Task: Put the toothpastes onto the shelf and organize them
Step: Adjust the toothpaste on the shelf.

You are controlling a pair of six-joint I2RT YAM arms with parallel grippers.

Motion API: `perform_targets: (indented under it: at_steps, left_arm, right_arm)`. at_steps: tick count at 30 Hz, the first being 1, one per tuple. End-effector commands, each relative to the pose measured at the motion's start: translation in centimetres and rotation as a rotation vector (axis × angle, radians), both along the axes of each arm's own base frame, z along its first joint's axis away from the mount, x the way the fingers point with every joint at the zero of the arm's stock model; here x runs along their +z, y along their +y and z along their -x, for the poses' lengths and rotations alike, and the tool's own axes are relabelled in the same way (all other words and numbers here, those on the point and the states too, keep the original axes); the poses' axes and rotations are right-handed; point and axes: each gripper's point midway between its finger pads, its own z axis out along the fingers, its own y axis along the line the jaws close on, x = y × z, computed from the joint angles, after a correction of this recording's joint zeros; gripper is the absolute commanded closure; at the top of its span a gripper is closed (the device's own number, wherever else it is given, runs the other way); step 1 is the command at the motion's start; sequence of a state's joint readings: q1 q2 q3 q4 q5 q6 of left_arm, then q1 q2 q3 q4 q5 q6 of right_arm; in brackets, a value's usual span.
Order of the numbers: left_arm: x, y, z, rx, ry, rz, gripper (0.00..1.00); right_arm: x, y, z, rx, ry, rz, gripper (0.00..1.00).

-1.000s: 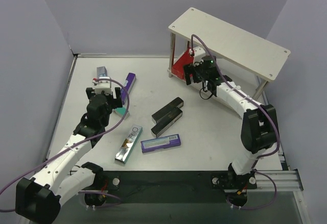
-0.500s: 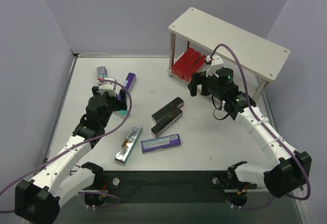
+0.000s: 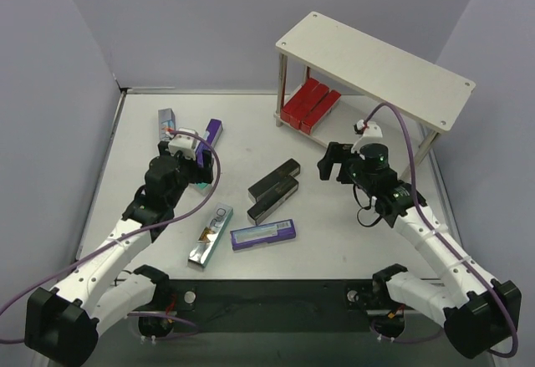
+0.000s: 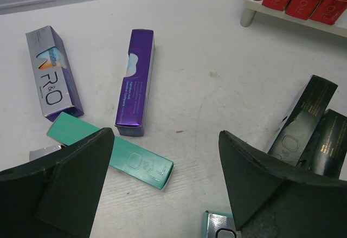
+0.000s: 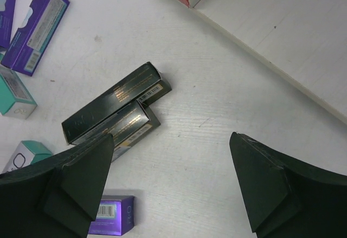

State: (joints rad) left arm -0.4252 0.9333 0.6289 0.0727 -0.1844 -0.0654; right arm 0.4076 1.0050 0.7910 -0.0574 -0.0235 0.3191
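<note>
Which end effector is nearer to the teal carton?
Left. The left end effector is directly beside the teal carton; the right end effector is across the table, on the far side of the black cartons.

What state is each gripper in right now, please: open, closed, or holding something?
Left gripper: open, holding nothing.
Right gripper: open, holding nothing.

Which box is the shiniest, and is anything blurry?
Top external view: the silver carton glints brightest, and everything is sharp. Left wrist view: the purple carton is crisp, the left gripper dark and shadowy. Right wrist view: the black cartons show a faint sheen.
</note>
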Motion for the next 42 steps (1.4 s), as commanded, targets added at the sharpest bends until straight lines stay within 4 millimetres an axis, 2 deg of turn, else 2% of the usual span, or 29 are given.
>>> perform_targets:
  at_steps: [1, 6, 7, 8, 9, 10, 11, 12, 13, 14, 15, 16, 17, 18, 19, 20, 21, 23, 24, 25, 32, 38, 40, 42]
  left_arm:
    - [1.4, -0.5, -0.4, -0.017, -0.057, 0.009, 0.11]
    - [1.8, -0.4, -0.3, -0.015, -0.069, 0.01, 0.11]
    - [1.8, -0.5, -0.3, -0.015, -0.071, 0.009, 0.11]
    - [1.9, -0.5, -0.2, -0.016, -0.075, 0.006, 0.11]
    - [1.7, -0.7, -0.1, -0.019, -0.071, 0.002, 0.11]
    - [1.8, -0.6, -0.1, -0.013, -0.077, -0.006, 0.1]
    - [1.7, -0.6, 0.0, -0.013, -0.074, -0.012, 0.1]
    - [1.8, -0.8, 0.0, -0.013, -0.078, -0.015, 0.11]
    - [1.8, -0.6, 0.0, 0.0, -0.08, -0.026, 0.1]
    - [1.7, -0.5, 0.1, 0.001, -0.079, -0.029, 0.11]
    - [1.6, -0.5, 0.1, 0.007, -0.077, -0.032, 0.1]
    - [1.8, -0.3, 0.1, 0.016, -0.082, -0.034, 0.1]
    - [1.8, -0.3, 0.1, 0.021, -0.084, -0.033, 0.1]
    - [1.8, -0.2, 0.1, 0.028, -0.085, -0.036, 0.1]
    - [1.9, -0.2, 0.2, 0.035, -0.089, -0.039, 0.1]
    - [1.9, -0.3, 0.3, 0.035, -0.092, -0.039, 0.1]
    - [1.8, -0.5, 0.4, 0.03, -0.092, -0.043, 0.1]
    - [1.9, -0.9, 0.6, 0.025, -0.095, -0.046, 0.1]
    - [1.8, -1.0, 0.7, 0.021, -0.096, -0.047, 0.1]
    - [1.9, -1.2, 0.8, 0.018, -0.097, -0.046, 0.1]
    - [1.9, -2.3, 1.3, -0.008, -0.107, -0.072, 0.1]
    - [1.9, -2.9, 1.7, -0.024, -0.111, -0.076, 0.1]
    - [1.9, -3.2, 1.8, -0.032, -0.113, -0.077, 0.1]
    - [1.8, -3.3, 1.9, -0.037, -0.11, -0.081, 0.1]
  right_arm:
    - [1.3, 0.4, -1.6, -0.124, -0.089, -0.181, 0.07]
    - [0.0, 1.7, -3.4, -0.194, -0.093, -0.347, 0.06]
    - [0.4, 1.8, -4.2, -0.218, -0.127, -0.389, 0.07]
    - [-0.9, 2.2, -5.0, -0.256, -0.096, -0.432, 0.06]
    - [-1.3, 2.5, -5.6, -0.275, -0.099, -0.452, 0.07]
    - [-0.5, 2.4, -6.7, -0.307, -0.151, -0.484, 0.06]
    - [-2.0, 3.0, -7.5, -0.323, -0.137, -0.48, 0.06]
    - [-0.5, 3.3, -8.7, -0.336, -0.21, -0.535, 0.06]
    - [-0.3, 2.9, -9.6, -0.379, -0.248, -0.55, 0.07]
    - [-1.6, 3.2, -10.6, -0.409, -0.248, -0.551, 0.07]
    - [-0.3, 3.4, -11.6, -0.428, -0.299, -0.626, 0.05]
    - [-0.3, 3.2, -12.4, -0.456, -0.323, -0.638, 0.0]
    - [-0.9, 3.5, -13.6, -0.476, -0.332, -0.642, 0.0]
    - [-0.2, 3.6, -14.2, -0.485, -0.374, -0.663, 0.0]
    - [-0.2, 3.3, -14.8, -0.51, -0.392, -0.665, 0.0]
    - [-1.1, 2.8, -15.3, -0.558, -0.401, -0.655, 0.0]
    - [-0.3, 2.5, -15.8, -0.579, -0.438, -0.681, 0.0]
    - [-0.6, 2.0, -16.4, -0.61, -0.47, -0.664, 0.01]
    - [0.6, 2.0, -16.7, -0.609, -0.512, -0.687, 0.02]
    - [0.8, 1.8, -16.9, -0.611, -0.53, -0.672, 0.03]
    - [-0.6, -1.6, -18.4, -0.74, -0.571, -0.649, 0.05]
    - [-0.6, -2.0, -21.5, -0.697, -0.587, -0.656, 0.06]
    - [-1.2, -2.2, -22.1, -0.697, -0.581, -0.643, 0.06]
    - [-0.9, -2.6, -22.8, -0.703, -0.592, -0.64, 0.06]
